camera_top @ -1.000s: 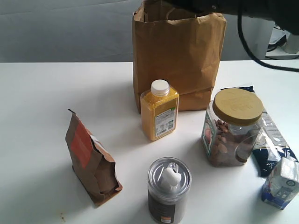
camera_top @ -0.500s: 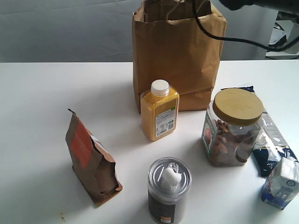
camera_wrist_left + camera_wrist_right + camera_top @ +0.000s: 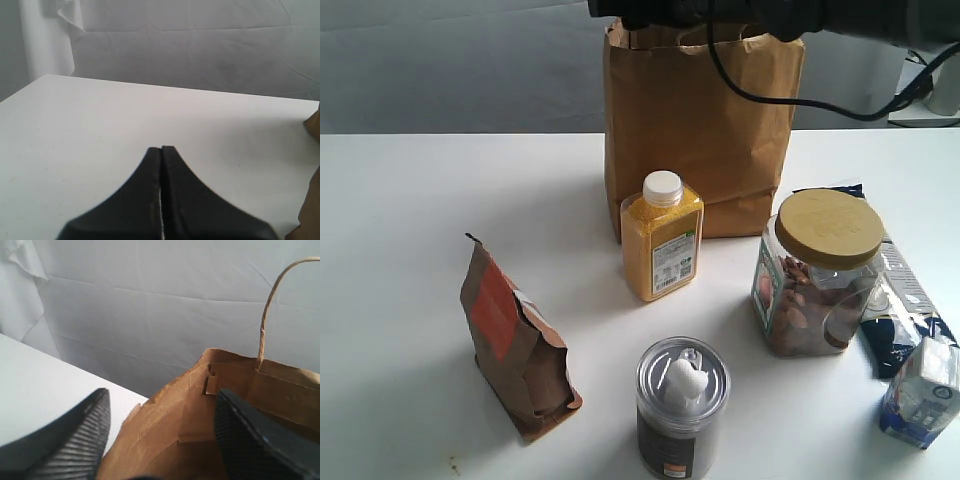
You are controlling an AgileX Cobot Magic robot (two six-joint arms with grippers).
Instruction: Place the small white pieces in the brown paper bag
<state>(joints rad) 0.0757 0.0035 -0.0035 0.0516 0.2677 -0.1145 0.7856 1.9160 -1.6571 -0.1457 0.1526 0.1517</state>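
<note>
One small white piece [image 3: 685, 383] lies on the lid of a clear-topped can [image 3: 680, 425] near the front edge; I see no other white pieces. The brown paper bag [image 3: 700, 120] stands tall at the back, mouth open. My right arm reaches in from the right along the top of the exterior view, and its gripper [image 3: 162, 400] hangs open over the bag's rim [image 3: 190, 415], nothing between the ribbed fingers [image 3: 80, 435]. A twisted handle [image 3: 267, 305] rises beside it. My left gripper [image 3: 161, 149] is shut and empty over bare table; the exterior view does not show it.
In front of the bag stands a yellow bottle [image 3: 662, 240] with a white cap. A small brown pouch [image 3: 515, 340] with an orange-red label is at the left. A nut jar [image 3: 815, 275], a dark packet [image 3: 895, 310] and a blue-white carton [image 3: 920, 390] crowd the right.
My right arm has swung left across the top of the bag, its end now past the bag's left edge. Everything on the table has stayed put.
</note>
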